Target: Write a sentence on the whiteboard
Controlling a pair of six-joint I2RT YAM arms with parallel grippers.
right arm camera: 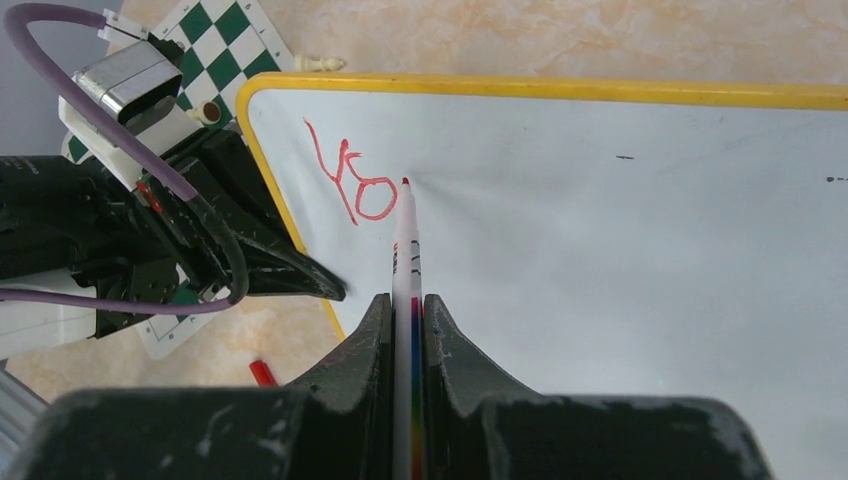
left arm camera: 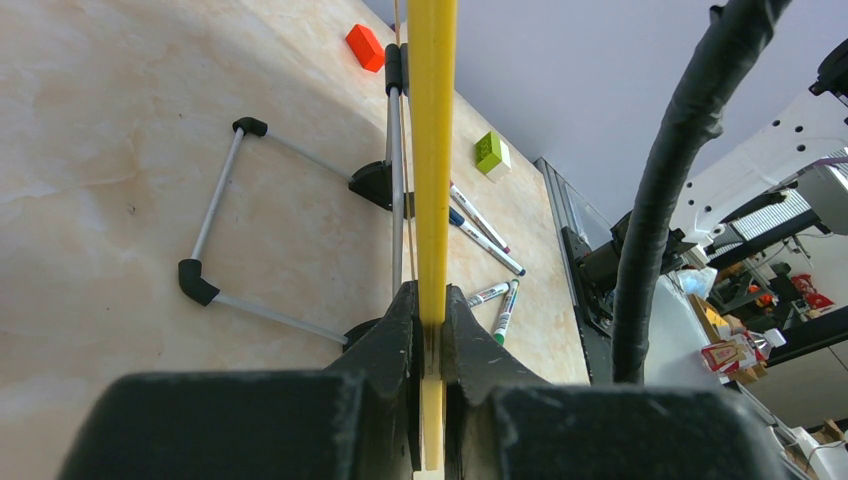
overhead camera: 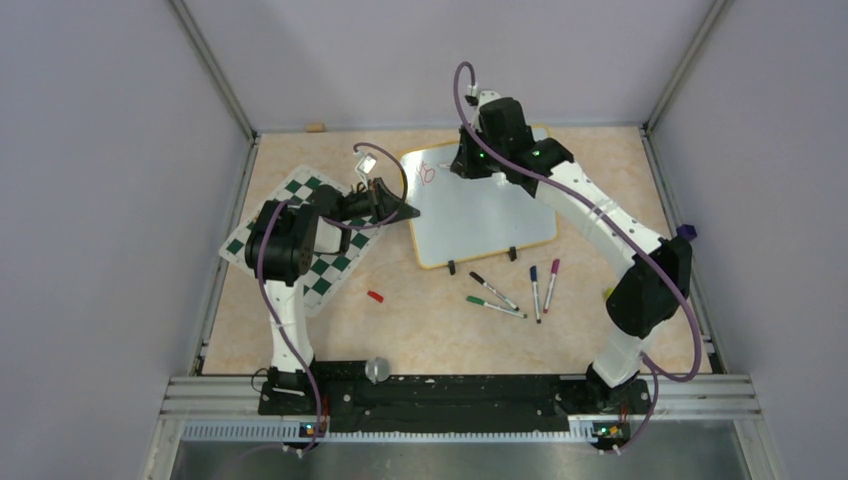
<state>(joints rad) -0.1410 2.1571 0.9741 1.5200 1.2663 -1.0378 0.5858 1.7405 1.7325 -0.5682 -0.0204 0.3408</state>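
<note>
The whiteboard (overhead camera: 480, 210), white with a yellow frame, lies at the table's back centre. Red letters "Yo" (right arm camera: 352, 178) stand near its left end. My left gripper (overhead camera: 408, 211) is shut on the board's left yellow edge (left arm camera: 432, 150), seen edge-on in the left wrist view. My right gripper (right arm camera: 408, 310) is shut on a white red-tipped marker (right arm camera: 405, 240), whose tip rests at the board just right of the "o". In the top view the right gripper (overhead camera: 468, 165) is over the board's upper left part.
Several capped markers (overhead camera: 510, 292) lie on the table in front of the board. A red cap (overhead camera: 375, 296) lies left of them. The green-and-white chess mat (overhead camera: 305, 240) lies under the left arm. A green block (left arm camera: 490, 152) is near the right edge.
</note>
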